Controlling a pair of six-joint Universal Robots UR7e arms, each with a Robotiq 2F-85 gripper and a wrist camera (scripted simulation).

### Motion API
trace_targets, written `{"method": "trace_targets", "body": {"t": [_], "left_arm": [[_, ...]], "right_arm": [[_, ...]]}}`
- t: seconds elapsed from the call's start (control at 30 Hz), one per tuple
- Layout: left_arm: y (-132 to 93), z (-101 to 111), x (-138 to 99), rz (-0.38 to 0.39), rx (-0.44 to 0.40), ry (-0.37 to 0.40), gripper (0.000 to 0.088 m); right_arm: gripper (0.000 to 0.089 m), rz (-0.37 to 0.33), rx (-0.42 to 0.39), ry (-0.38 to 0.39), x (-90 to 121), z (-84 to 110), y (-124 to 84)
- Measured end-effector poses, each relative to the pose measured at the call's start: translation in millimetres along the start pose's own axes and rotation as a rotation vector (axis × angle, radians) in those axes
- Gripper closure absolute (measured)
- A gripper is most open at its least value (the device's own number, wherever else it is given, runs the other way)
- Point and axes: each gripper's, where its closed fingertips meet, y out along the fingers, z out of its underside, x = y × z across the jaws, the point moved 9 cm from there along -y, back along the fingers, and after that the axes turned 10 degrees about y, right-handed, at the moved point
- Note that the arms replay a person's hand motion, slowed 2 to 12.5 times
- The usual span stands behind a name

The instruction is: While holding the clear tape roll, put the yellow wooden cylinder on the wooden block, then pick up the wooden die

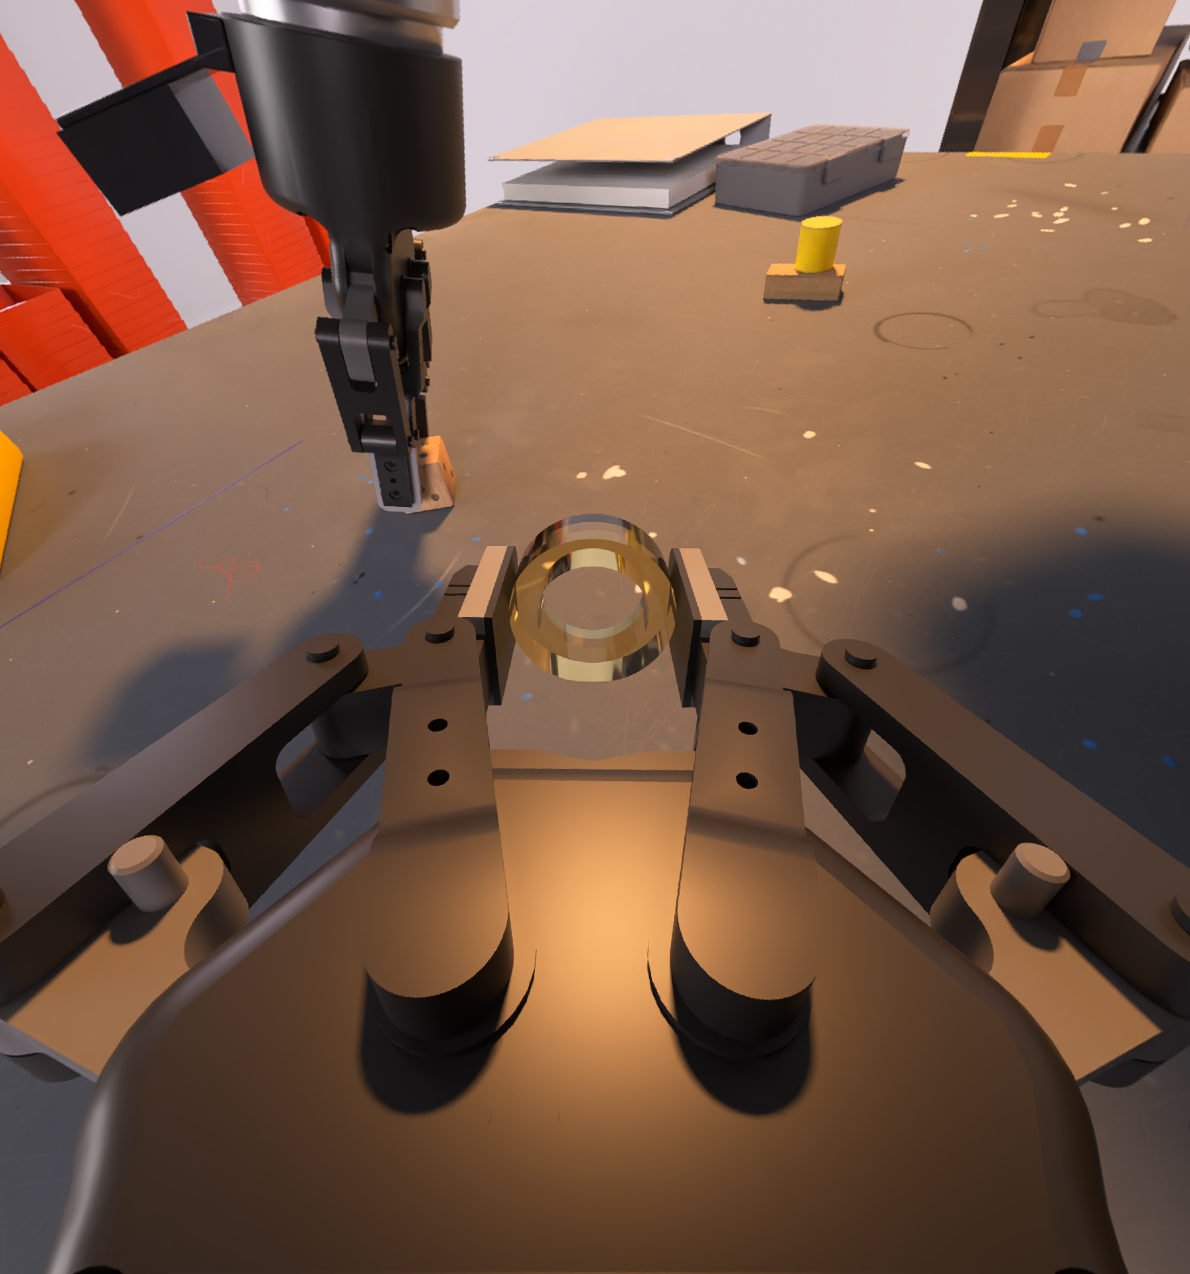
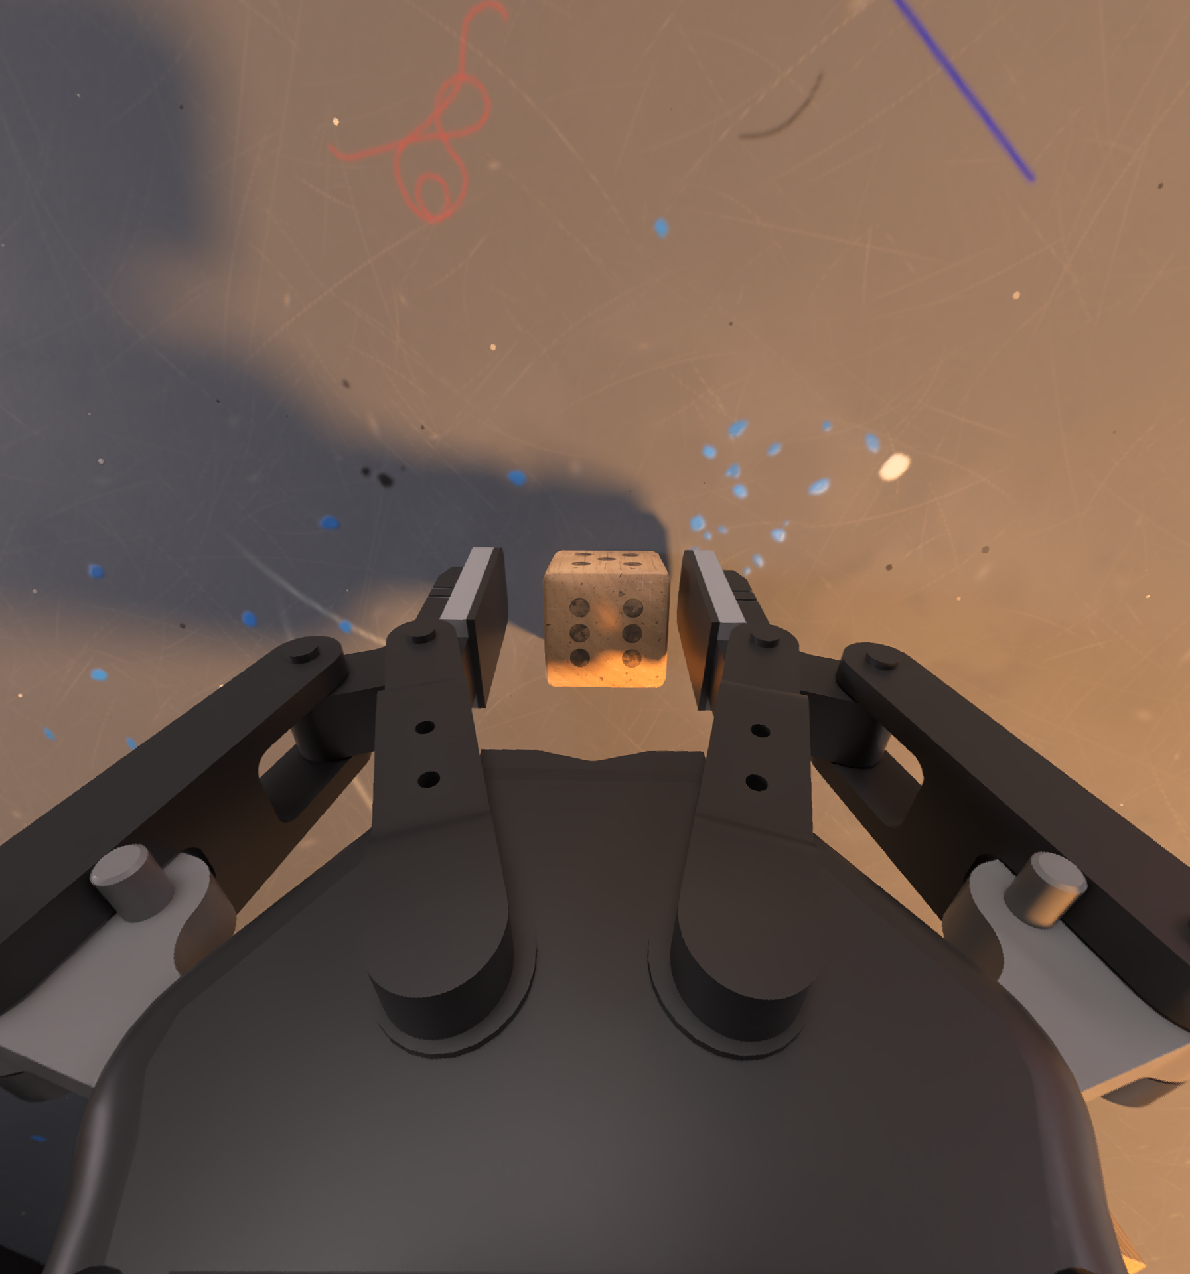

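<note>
The left hand (image 1: 592, 600) grips the clear tape roll (image 1: 592, 598) between its pads, held above the surface (image 1: 854, 427). Farther off, the yellow wooden cylinder (image 1: 818, 243) stands upright on the wooden block (image 1: 803, 282), so that step looks done. What is left is the wooden die (image 2: 606, 619): the right hand (image 2: 593, 624) straddles it, pads narrowly apart and not touching, the die apparently resting on the surface, unlifted

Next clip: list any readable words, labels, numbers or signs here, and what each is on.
No readable text in either view.
Red scribble on the table: a doodle, not letters I can read.
Wooden die: dots only, no numerals.
Cardboard boxes: no print legible at this distance.
</note>
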Motion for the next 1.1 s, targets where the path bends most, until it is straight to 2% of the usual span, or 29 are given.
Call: {"method": "trace_targets", "body": {"t": [0.27,0.5,0.77,1.1], "left_arm": [[-0.5,2.3,2.5,-0.003,-0.002,-0.016,0.0495],[-0.4,4.2,2.9,-0.003,0.008,-0.021,0.0495],[-0.3,3.1,0.9,-0.001,0.007,-0.014,0.0495],[2.2,2.4,-2.7,0.006,0.013,-0.004,0.0495]], "right_arm": [[0.0593,0.010,0.011,-0.014,-3.2,3.7,-5.5],[0.0591,0.013,0.001,-0.016,-13.7,10.9,-25.4],[0.0591,0.041,-0.043,0.021,-43.7,25.4,-70.9],[0.0591,0.148,-0.111,0.129,-105.2,62.8,-145.7]]}}
